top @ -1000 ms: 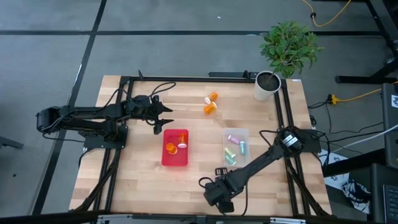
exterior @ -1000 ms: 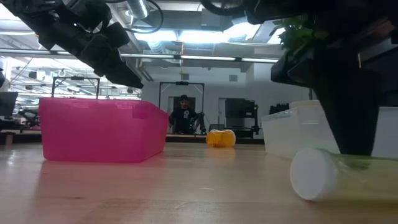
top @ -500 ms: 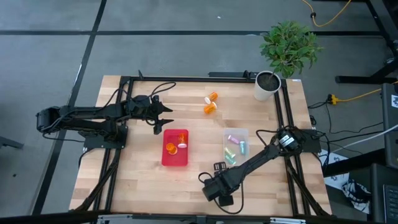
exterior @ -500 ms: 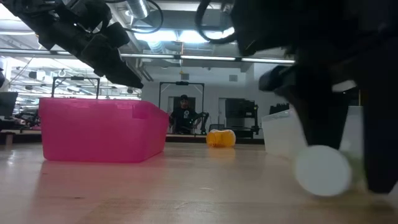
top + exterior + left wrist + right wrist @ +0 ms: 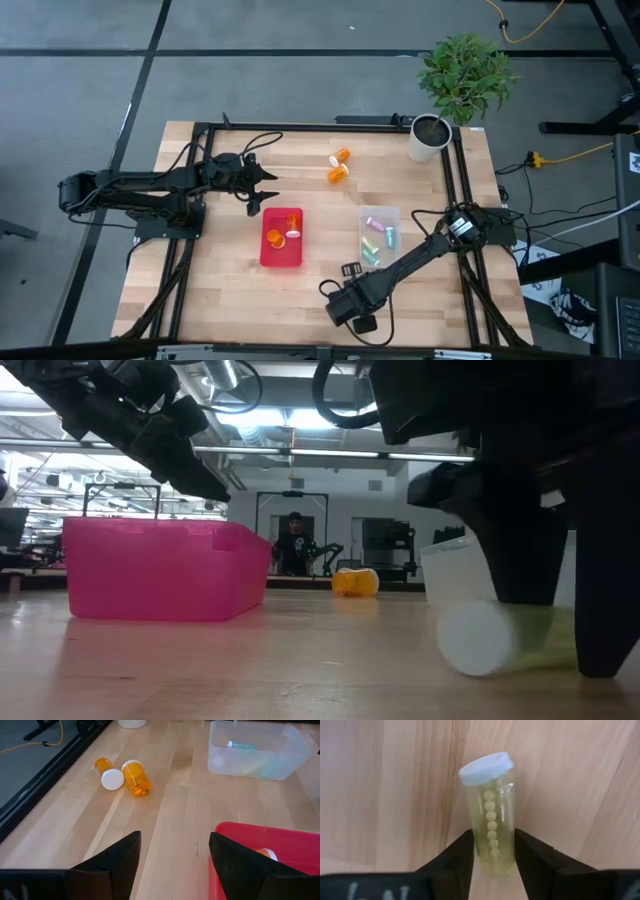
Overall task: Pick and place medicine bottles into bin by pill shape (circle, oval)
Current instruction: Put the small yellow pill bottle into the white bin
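Note:
A translucent yellow-green medicine bottle (image 5: 490, 815) with a pale cap and a row of round pills lies on its side near the table's near edge. My right gripper (image 5: 493, 837) is shut on it; the gripper hides the bottle in the high view (image 5: 347, 303). My left gripper (image 5: 262, 190) hangs open and empty above the wood, just beyond the far left corner of the red bin (image 5: 281, 238). Two orange bottles (image 5: 340, 166) lie on their sides at the far middle. The red bin holds two orange bottles (image 5: 273, 238). The clear bin (image 5: 380, 212) holds several pastel bottles. My right gripper pinches the green bottle's body between its two fingers, close to the bottom end (image 5: 492, 857), away from the cap (image 5: 485, 769). The fingers (image 5: 525, 550) come from above, pointing down, and lie across the bottle. The bottle lies level; I cannot tell whether it is clear of the table.
A white plant pot (image 5: 428, 138) with a green plant stands at the far right corner. Black frame rails (image 5: 200, 150) run along the table's left, right and far edges. Bare wood lies between the two bins and the near edge.
My right gripper has gone a little toward the table's far edge and down over the green bottle. Its fingers now stand on both sides of the bottle and have drawn together on it. The bottle's cap has shifted toward the table's left.

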Controlling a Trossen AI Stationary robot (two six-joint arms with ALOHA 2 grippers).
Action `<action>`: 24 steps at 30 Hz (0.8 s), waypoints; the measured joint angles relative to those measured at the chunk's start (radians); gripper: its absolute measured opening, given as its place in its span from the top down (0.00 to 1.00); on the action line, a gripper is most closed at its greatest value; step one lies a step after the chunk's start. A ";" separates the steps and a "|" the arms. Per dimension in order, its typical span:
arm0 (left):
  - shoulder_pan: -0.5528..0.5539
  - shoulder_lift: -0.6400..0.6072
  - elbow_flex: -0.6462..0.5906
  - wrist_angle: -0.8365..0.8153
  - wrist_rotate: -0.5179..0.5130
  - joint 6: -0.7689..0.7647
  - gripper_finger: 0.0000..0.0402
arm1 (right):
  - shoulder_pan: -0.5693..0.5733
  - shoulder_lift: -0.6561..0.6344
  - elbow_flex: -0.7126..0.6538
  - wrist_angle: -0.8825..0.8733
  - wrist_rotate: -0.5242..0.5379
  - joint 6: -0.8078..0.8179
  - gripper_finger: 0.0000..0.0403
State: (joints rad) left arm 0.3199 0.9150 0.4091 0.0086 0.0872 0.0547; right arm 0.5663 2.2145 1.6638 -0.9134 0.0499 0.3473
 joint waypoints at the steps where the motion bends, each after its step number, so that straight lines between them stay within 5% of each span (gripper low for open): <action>1: 0.000 0.000 0.000 0.000 0.000 0.000 0.43 | 0.000 0.000 0.000 0.000 0.000 0.009 0.68; 11: 0.000 0.000 0.000 0.000 0.000 0.000 0.43 | -0.003 -0.025 0.006 -0.025 0.068 -0.038 0.75; 17: 0.000 0.000 0.000 0.000 0.000 0.000 0.43 | 0.006 -0.098 0.038 -0.175 0.251 -0.003 0.74; 24: 0.000 0.000 0.000 0.000 0.000 0.000 0.43 | 0.017 -0.216 0.032 -0.449 0.513 0.228 0.73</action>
State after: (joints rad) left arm 0.3200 0.9150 0.4091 0.0086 0.0872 0.0547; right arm 0.5838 1.9988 1.6954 -1.3620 0.5633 0.5752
